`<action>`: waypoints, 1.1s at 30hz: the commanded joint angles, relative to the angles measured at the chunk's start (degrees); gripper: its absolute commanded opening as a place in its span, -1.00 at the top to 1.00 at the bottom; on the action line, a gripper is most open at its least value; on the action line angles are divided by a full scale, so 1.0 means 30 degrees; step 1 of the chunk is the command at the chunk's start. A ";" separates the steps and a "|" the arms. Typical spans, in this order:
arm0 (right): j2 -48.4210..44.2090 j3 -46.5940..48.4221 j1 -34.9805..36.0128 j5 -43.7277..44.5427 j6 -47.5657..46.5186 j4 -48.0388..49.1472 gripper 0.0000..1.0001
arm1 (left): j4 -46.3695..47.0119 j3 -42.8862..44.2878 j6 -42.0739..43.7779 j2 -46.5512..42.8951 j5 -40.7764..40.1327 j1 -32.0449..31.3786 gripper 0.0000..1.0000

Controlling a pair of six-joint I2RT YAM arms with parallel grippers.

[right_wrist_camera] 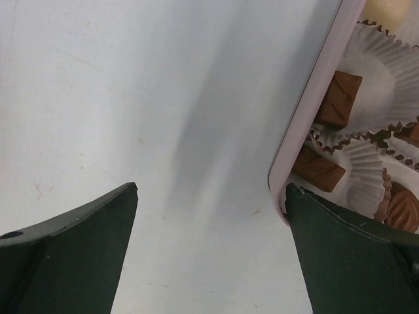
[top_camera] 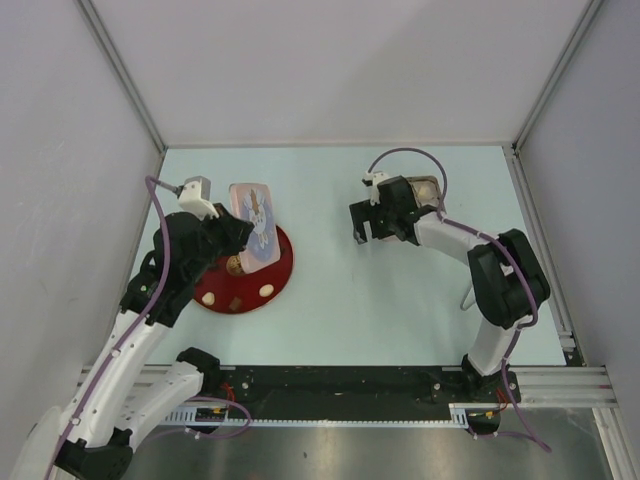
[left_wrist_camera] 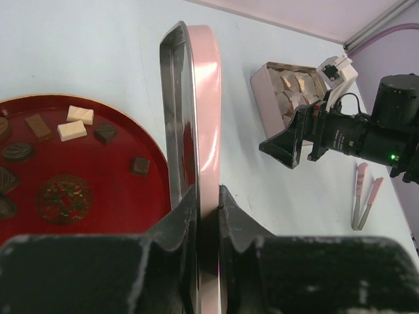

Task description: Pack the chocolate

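Desk [top_camera: 340, 320]: pale surface carrying everything, with both arm bases sitting at its near edge.
Red plate [left_wrist_camera: 98, 176]: lying flat on the desk's left side beside the left arm, and showing a round gold emblem [left_wrist_camera: 63, 198] at its middle.
Loose chocolate [left_wrist_camera: 71, 131]: several small cream-white, brown and dark pieces lying scattered on the red plate around the emblem, apart from one another.
Left hand [left_wrist_camera: 208, 196]: pinching the lower edge of the pink tin lid [left_wrist_camera: 203, 98], with a finger pressing on each face.
Pink tin lid: standing on edge in the left hand, rising over the far side of the red plate and turning its printed face upward in the top view.
Pink tongs [left_wrist_camera: 363, 196]: lying flat on the desk's right side beside the right arm, apart from the tin.
Right hand [right_wrist_camera: 211, 188]: spreading wide open and holding nothing, with one finger sitting just beside a corner of the pink tin [right_wrist_camera: 308, 111].
Pink tin: resting uncovered on the desk at the far right.
Packed chocolate [right_wrist_camera: 337, 98]: brown pieces sitting in white paper cups inside the pink tin.
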 commanded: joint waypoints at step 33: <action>-0.8103 -0.0389 0.5132 0.2715 0.4303 -0.4472 -0.99 | 0.3785 -0.0046 -0.3277 0.0746 0.4260 0.0067 0.79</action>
